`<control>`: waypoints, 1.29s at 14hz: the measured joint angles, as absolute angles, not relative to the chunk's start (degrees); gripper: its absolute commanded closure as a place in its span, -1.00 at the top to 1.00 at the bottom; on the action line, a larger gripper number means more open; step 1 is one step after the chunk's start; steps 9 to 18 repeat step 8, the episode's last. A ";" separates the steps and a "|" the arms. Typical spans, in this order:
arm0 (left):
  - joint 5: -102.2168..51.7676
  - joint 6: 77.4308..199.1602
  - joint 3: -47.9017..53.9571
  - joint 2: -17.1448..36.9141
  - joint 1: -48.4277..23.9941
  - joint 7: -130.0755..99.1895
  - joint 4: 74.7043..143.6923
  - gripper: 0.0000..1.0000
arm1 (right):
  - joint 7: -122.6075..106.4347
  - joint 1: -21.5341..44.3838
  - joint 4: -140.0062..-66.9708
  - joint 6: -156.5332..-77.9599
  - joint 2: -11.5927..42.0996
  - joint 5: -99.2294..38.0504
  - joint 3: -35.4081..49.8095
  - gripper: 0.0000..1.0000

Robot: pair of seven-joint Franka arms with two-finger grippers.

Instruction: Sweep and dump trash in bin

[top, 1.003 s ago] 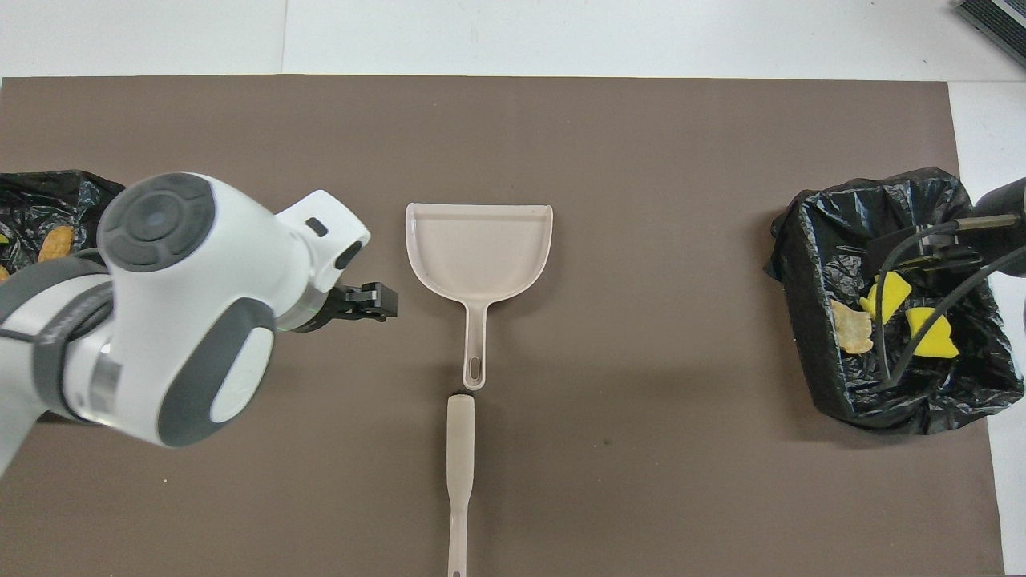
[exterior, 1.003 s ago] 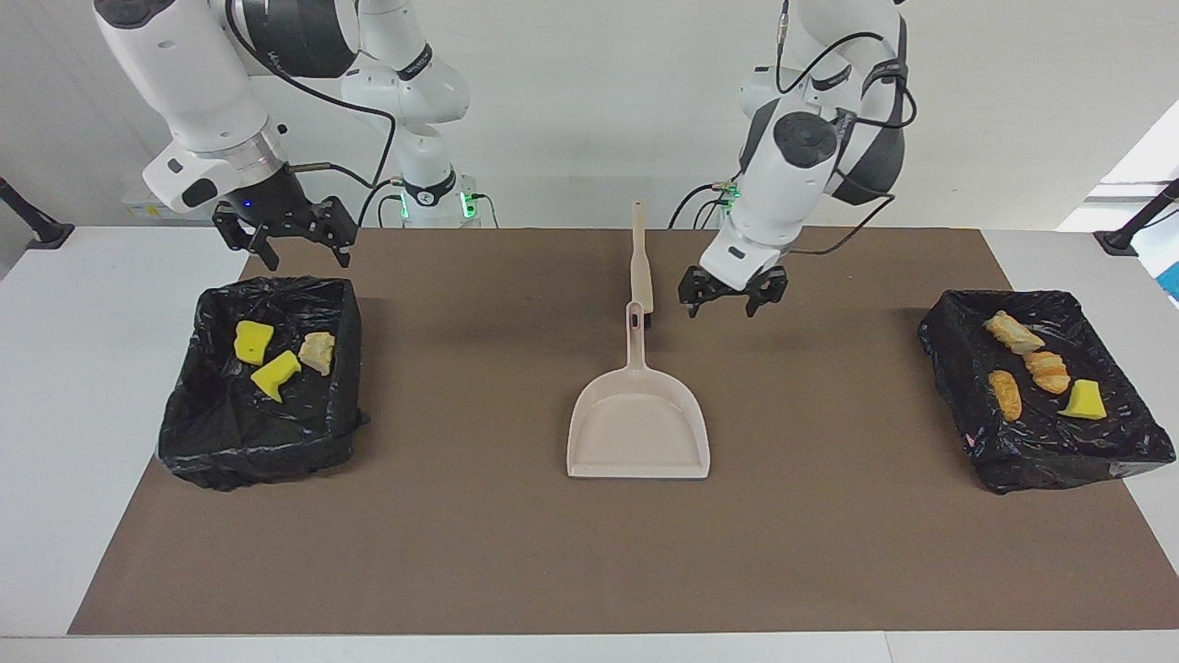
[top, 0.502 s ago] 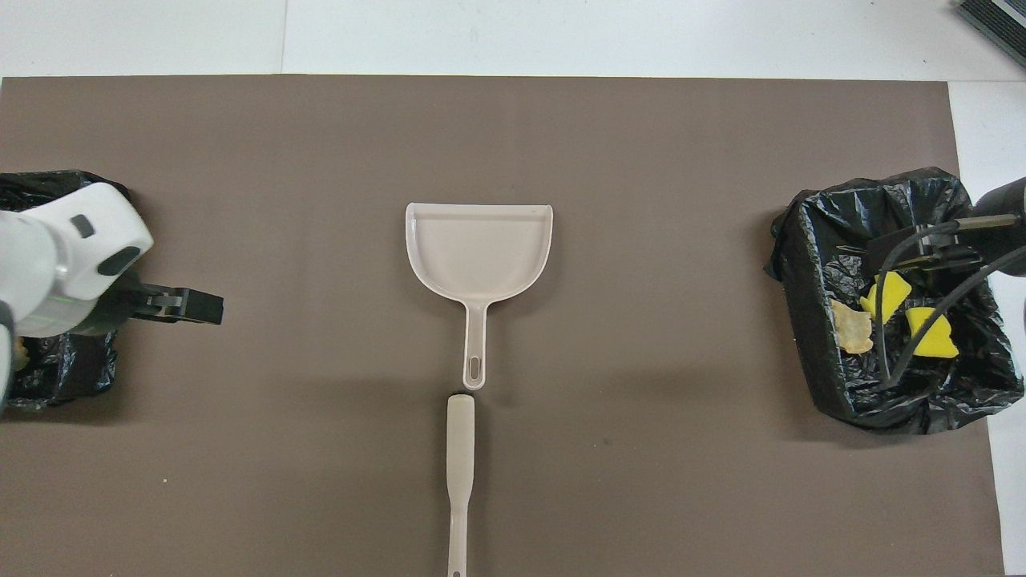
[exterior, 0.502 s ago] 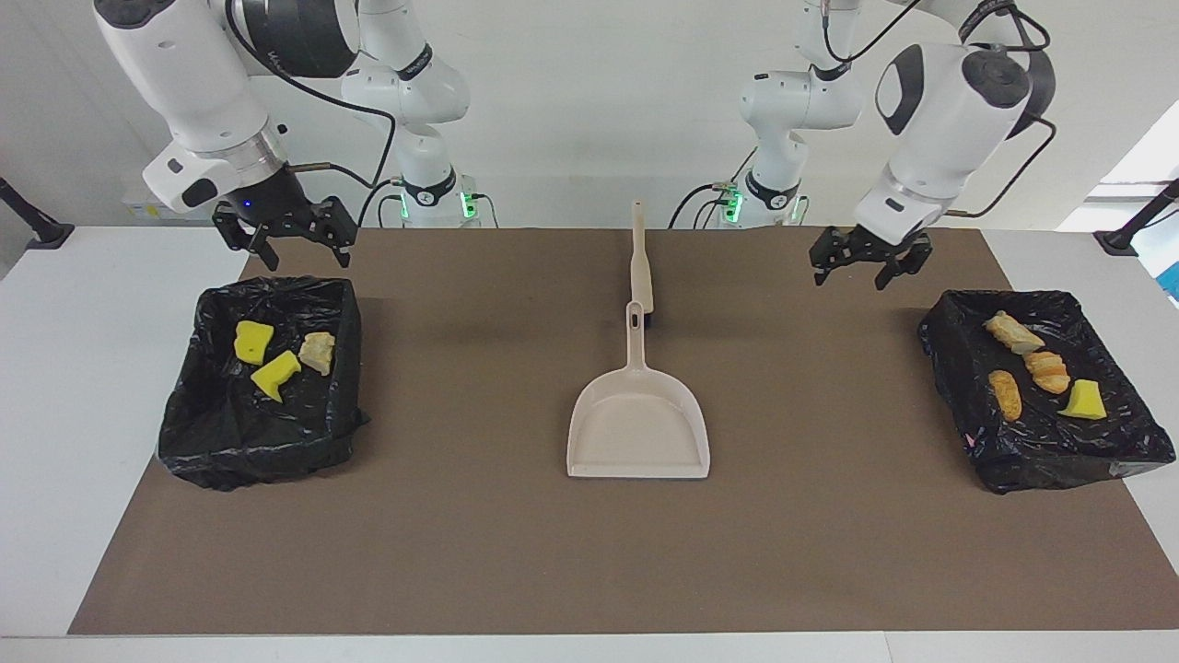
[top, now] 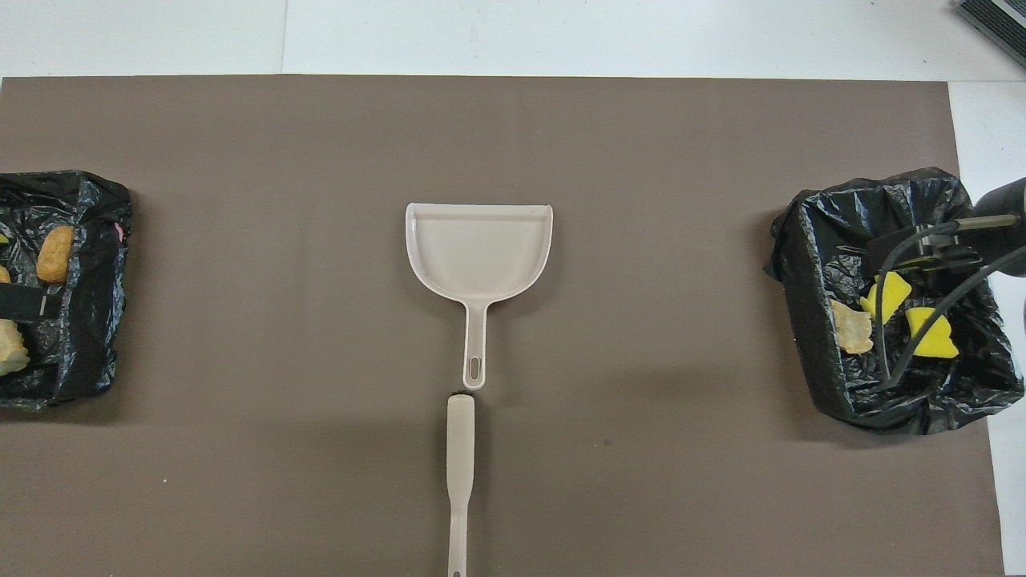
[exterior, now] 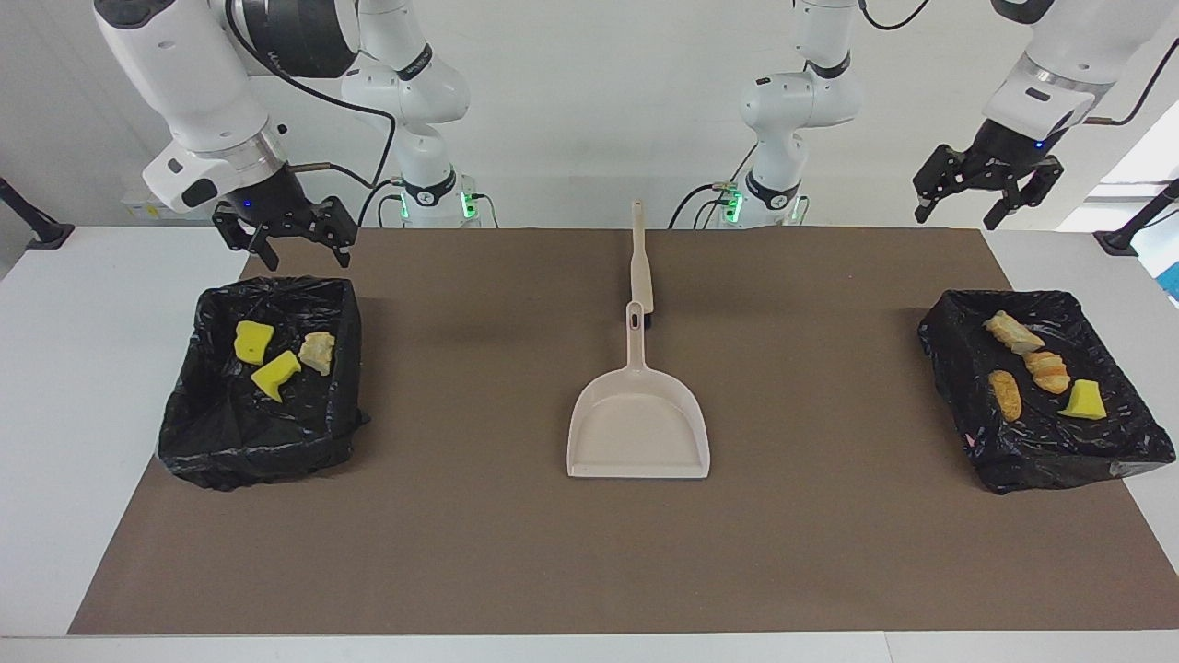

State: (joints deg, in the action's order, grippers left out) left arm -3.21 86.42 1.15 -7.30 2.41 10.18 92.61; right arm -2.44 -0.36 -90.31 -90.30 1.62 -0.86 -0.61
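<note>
The worktop (exterior: 55, 414) carries a brown mat (exterior: 516, 552) filling most of the frame. At mid-left of the facing view sits a black-lined bin (exterior: 262, 396) with three pieces of trash (exterior: 276, 354): two yellow sponge chunks and a tan scrap. At mid-right a second bin (exterior: 1041, 442) holds four more pieces (exterior: 1036, 373). In the centre lies the dustpan (exterior: 639, 425), empty, with the brush (exterior: 641, 262) just above its handle tip. At upper left the right pincer (exterior: 287, 241) hangs open and empty over the first bin's upper edge. At upper right the left pincer (exterior: 986, 189) hangs open and empty, above the second bin.
</note>
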 measured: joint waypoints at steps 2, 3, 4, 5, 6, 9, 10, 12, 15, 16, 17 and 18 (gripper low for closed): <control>-3.21 83.43 1.39 -4.55 2.41 10.18 88.36 1.00 | -2.44 -0.36 -90.31 -90.30 1.62 -0.86 -0.62 1.00; -3.21 82.70 1.52 -3.10 2.41 10.18 86.45 1.00 | -2.44 -0.36 -90.31 -90.30 1.62 -0.81 -0.63 1.00; -3.21 82.52 1.63 -2.22 2.40 10.18 85.38 1.00 | -2.44 -0.37 -90.31 -90.30 1.62 -0.79 -0.63 1.00; -3.21 82.38 1.80 -1.75 2.38 10.18 84.91 1.00 | -2.44 -0.37 -90.31 -90.30 1.62 -0.76 -0.66 1.00; -3.21 82.32 2.00 -1.63 2.34 10.18 84.85 1.00 | -2.44 -0.37 -90.31 -90.30 1.62 -0.58 -0.68 1.00; -3.21 82.27 2.32 -1.63 2.27 10.14 84.81 1.00 | -2.46 -0.35 -90.31 -90.30 1.62 0.42 -0.64 1.00; -3.21 82.27 2.32 -1.63 2.27 10.14 84.81 1.00 | -2.46 -0.35 -90.31 -90.30 1.62 0.42 -0.64 1.00; -3.21 82.27 2.32 -1.63 2.27 10.14 84.81 1.00 | -2.46 -0.35 -90.31 -90.30 1.62 0.42 -0.64 1.00; -3.21 82.27 2.32 -1.63 2.27 10.14 84.81 1.00 | -2.46 -0.35 -90.31 -90.30 1.62 0.42 -0.64 1.00; -3.21 82.27 2.32 -1.63 2.27 10.14 84.81 1.00 | -2.46 -0.35 -90.31 -90.30 1.62 0.42 -0.64 1.00; -3.21 82.27 2.32 -1.63 2.27 10.14 84.81 1.00 | -2.46 -0.35 -90.31 -90.30 1.62 0.42 -0.64 1.00; -3.21 82.27 2.32 -1.63 2.27 10.14 84.81 1.00 | -2.46 -0.35 -90.31 -90.30 1.62 0.42 -0.64 1.00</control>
